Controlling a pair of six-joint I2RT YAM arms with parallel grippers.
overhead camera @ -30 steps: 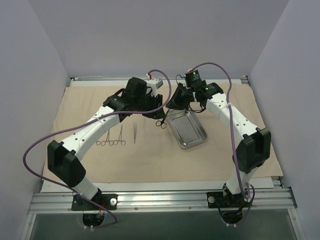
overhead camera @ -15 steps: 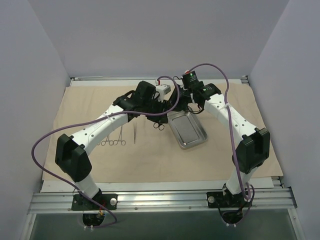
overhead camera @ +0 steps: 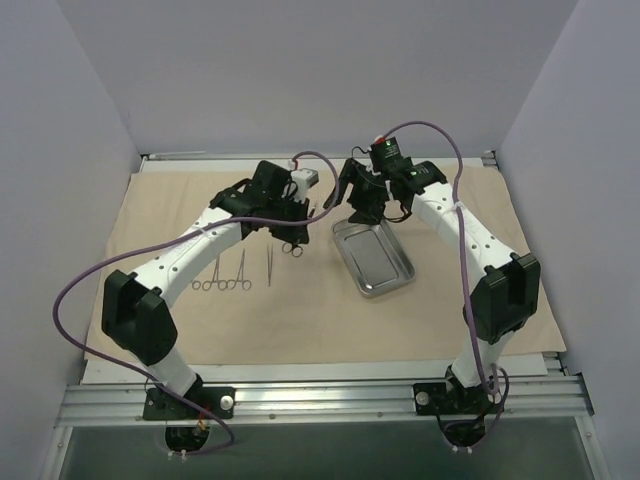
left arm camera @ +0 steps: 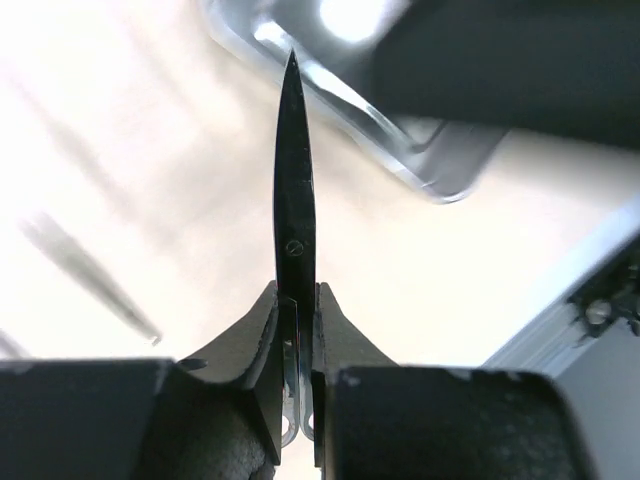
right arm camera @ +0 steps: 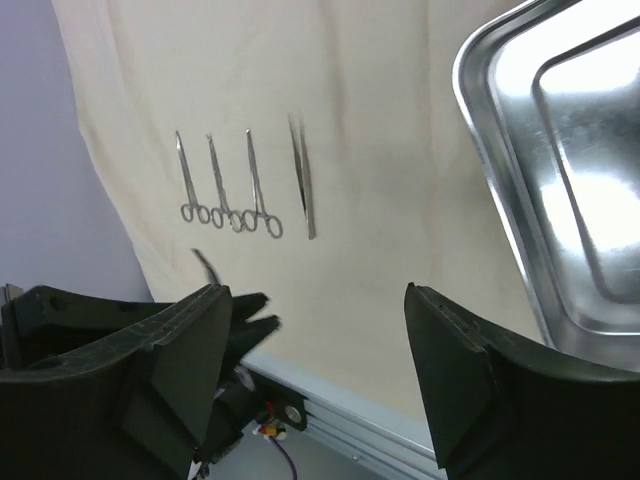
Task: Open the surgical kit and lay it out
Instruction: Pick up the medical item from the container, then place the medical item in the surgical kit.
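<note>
The beige wrapping cloth (overhead camera: 300, 325) is lying spread flat and covering the desk almost from edge to edge. The steel tray (overhead camera: 377, 262) is sitting on it just right of the desk's centre, skewed, with one corner pointing towards the near right, and nothing is lying inside it. Left of centre, three ring-handled forceps (overhead camera: 222, 277) are lying side by side in a row with their rings towards the near edge. The tweezers (overhead camera: 269, 264) are lying just beside them on the tray's side. The left gripper (left arm camera: 297, 300) is hanging over the cloth between the tweezers and the tray, its claw pressing in on a pair of scissors (left arm camera: 295, 215) and pinching them edge-on near the rings, the pointed tip aiming at a tray corner. The right gripper (right arm camera: 320, 340) is hovering above the tray's far end with its claw spread wide and gripping nothing.
</note>
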